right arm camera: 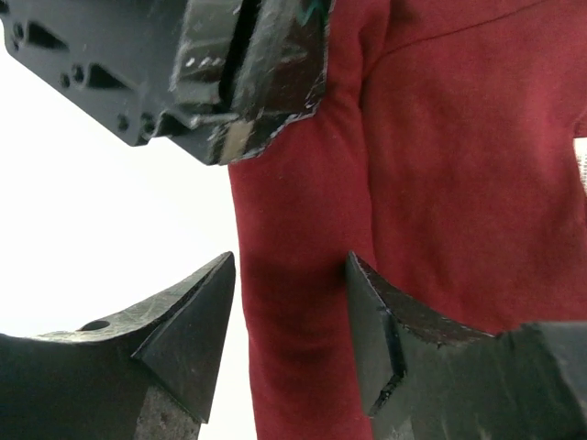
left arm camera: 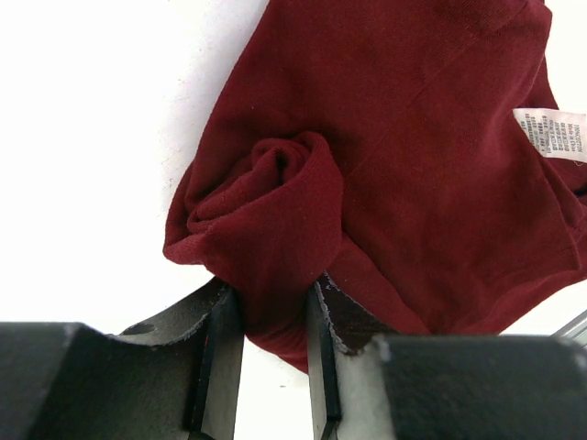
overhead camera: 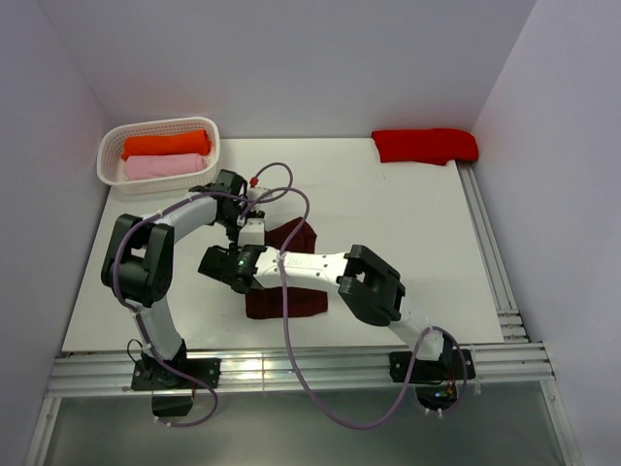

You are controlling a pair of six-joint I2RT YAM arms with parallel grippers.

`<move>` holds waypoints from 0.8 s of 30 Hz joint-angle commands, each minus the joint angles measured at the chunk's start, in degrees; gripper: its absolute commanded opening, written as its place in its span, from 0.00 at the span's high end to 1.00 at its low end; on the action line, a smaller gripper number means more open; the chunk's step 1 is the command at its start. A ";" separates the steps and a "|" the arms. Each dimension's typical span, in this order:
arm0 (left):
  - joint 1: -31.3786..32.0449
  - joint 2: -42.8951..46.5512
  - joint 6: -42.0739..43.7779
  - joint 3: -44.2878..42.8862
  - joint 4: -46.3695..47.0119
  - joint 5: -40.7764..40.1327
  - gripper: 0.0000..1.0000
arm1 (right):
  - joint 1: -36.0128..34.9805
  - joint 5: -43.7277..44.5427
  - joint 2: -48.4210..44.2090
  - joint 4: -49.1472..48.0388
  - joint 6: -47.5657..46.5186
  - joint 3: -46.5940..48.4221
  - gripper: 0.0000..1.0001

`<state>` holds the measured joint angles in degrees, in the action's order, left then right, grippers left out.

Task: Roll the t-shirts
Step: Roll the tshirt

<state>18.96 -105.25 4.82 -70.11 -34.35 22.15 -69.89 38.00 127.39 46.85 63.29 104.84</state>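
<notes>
Two claws meet over the maroon t-shirt (overhead camera: 291,239) toward the worktop's (overhead camera: 408,223) near edge; left wrist view, left gripper (left arm camera: 275,302) clenched on the roll's end, roll pointing straight ahead; right wrist view, right gripper (right arm camera: 289,284) released, straddling the cloth alongside.

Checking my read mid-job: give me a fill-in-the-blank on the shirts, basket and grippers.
The left gripper is shut on the rolled end of the ____ shirt.
In the basket, the roll beside the orange roll is ____.
The red shirt lies at the table's far ____ corner.
The right gripper has its jaws ____.
Missing: maroon; pink; right; open.
</notes>
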 commanded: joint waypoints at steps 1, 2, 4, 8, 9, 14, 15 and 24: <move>0.38 -0.65 0.37 -1.79 2.53 -2.55 0.67 | -1.04 1.38 2.15 1.67 -2.20 2.57 0.41; 0.38 -0.66 0.37 -1.79 2.53 -2.55 0.67 | -1.21 1.12 2.59 1.67 -2.38 2.65 0.41; 0.38 -0.74 0.37 -1.79 2.53 -2.55 0.67 | -1.57 0.68 3.03 1.66 -2.73 2.83 0.40; 0.38 -1.01 0.37 -1.88 2.44 -2.55 0.66 | -2.44 0.15 4.44 2.10 -2.56 3.00 0.40; 0.38 -1.09 0.45 -1.96 2.44 -2.47 0.66 | -2.53 0.06 4.79 2.97 -2.29 3.27 0.39; 0.38 -1.27 0.45 -1.96 2.36 -2.20 0.64 | -2.88 -0.55 7.16 5.53 -2.11 4.76 0.44; 0.38 -1.27 0.54 -2.05 2.36 -2.11 0.64 | -2.89 -0.64 7.25 5.79 -2.29 4.68 0.48; 0.38 -1.18 0.98 -3.10 1.39 -0.45 0.52 | -2.89 -0.99 6.21 5.02 -0.80 1.26 0.80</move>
<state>18.96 -105.80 4.93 -70.72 -34.85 22.15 -71.77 40.07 132.14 50.43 61.36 108.29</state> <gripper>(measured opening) 0.456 0.286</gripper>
